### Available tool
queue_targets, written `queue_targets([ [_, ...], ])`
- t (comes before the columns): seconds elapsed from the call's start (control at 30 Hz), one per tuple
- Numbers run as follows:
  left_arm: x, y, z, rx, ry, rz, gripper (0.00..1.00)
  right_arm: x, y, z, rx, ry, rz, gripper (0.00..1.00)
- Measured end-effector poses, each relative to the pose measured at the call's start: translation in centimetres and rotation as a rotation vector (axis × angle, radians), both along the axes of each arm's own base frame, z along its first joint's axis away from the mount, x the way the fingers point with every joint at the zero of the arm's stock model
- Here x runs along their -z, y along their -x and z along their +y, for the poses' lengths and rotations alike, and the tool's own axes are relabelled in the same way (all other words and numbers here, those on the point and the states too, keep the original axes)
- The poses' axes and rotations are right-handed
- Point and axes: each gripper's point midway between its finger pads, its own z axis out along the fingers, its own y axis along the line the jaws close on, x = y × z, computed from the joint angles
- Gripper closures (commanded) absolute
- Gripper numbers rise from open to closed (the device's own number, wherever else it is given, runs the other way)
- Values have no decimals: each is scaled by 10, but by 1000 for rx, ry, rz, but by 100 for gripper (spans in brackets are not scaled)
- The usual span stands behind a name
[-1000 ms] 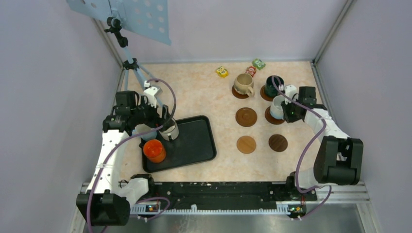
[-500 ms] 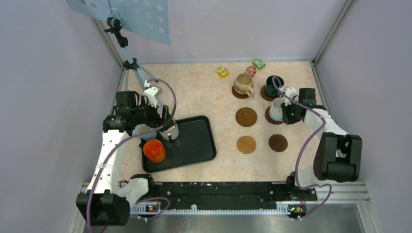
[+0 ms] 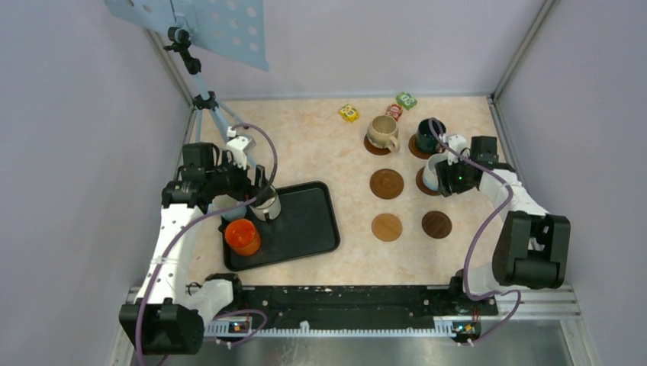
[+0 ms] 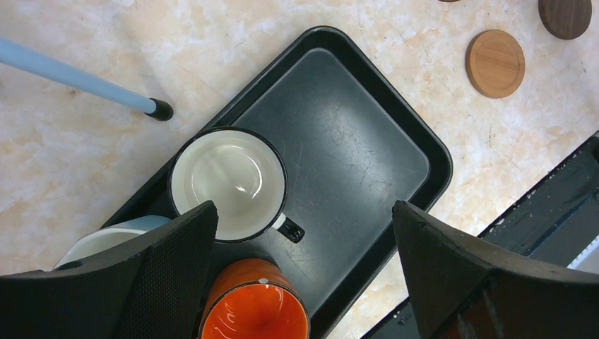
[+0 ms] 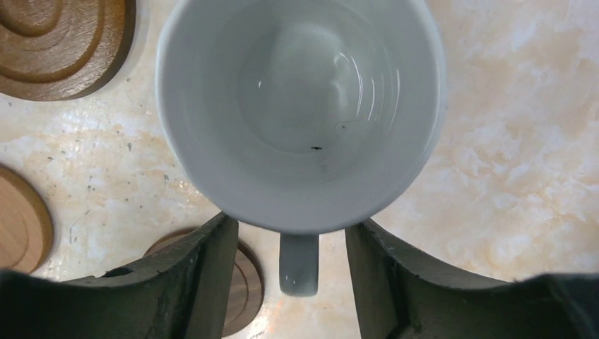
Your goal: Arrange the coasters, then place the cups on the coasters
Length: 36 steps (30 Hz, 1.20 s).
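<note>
My right gripper (image 5: 293, 229) has its fingers apart either side of the empty white cup's (image 5: 300, 106) handle; that cup sits on a coaster (image 3: 425, 187). My left gripper (image 4: 304, 212), spread wide, hangs over the tray (image 4: 367, 162), which holds a dark-rimmed cup (image 4: 227, 182), an orange cup (image 4: 254, 314) and a blue-handled cup (image 4: 106, 239).

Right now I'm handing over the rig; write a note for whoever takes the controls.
Left gripper open, above the black tray.
Right gripper open, jaws either side of the handle of the white mug, not touching.
Done: white mug, beige mug and dark green mug each sit on a coaster.
To do: three bare coasters; orange mug, dark-rimmed mug and blue-handled mug wait in the tray.
</note>
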Motion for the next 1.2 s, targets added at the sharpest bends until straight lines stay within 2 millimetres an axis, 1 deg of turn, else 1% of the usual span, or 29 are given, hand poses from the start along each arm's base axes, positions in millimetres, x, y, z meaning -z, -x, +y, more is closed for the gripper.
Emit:
queue_targets([
  [0.1,0,0,0,2,0,0,1,-14,-4,1,-5,-4,-16,42],
  [0.2,0,0,0,2,0,0,1,-40,-15,3,-9,-15,-65,41],
  [0.27,1,0,0,-2,-5,0,1,-61,-23,5,-13,-25,-108,41],
  [0.37,2,-1,3,-14,-17,0,1,-90,-35,14,-24,-39,-165,41],
  [0.43,2,-2,4,-19,-22,1,1,-109,-43,30,-51,-54,-206,41],
  [0.5,3,-2,5,-25,-27,1,1,-124,-48,57,-100,-72,-238,41],
  [0.57,3,-3,7,-36,-33,2,1,-136,-47,92,-169,-95,-259,41],
  [0.67,3,-4,10,-65,-38,7,1,-149,-38,150,-284,-137,-269,42],
  [0.7,3,-5,11,-75,-40,6,1,-152,-35,169,-317,-152,-270,42],
  [0.8,-1,-8,18,-136,-50,-6,1,-154,-27,214,-393,-184,-269,42],
  [0.83,-4,-9,22,-172,-57,-18,1,-151,-24,233,-423,-195,-266,42],
  [0.93,-10,-14,35,-275,-80,-43,1,-136,-8,273,-487,-204,-228,42],
  [1.03,-11,-18,52,-382,-115,-51,1,-120,6,311,-536,-192,-188,42],
  [1.1,-10,-21,64,-460,-142,-49,1,-111,17,340,-570,-187,-171,42],
  [1.2,-9,-25,93,-620,-207,-50,1,-102,38,379,-621,-191,-158,42],
])
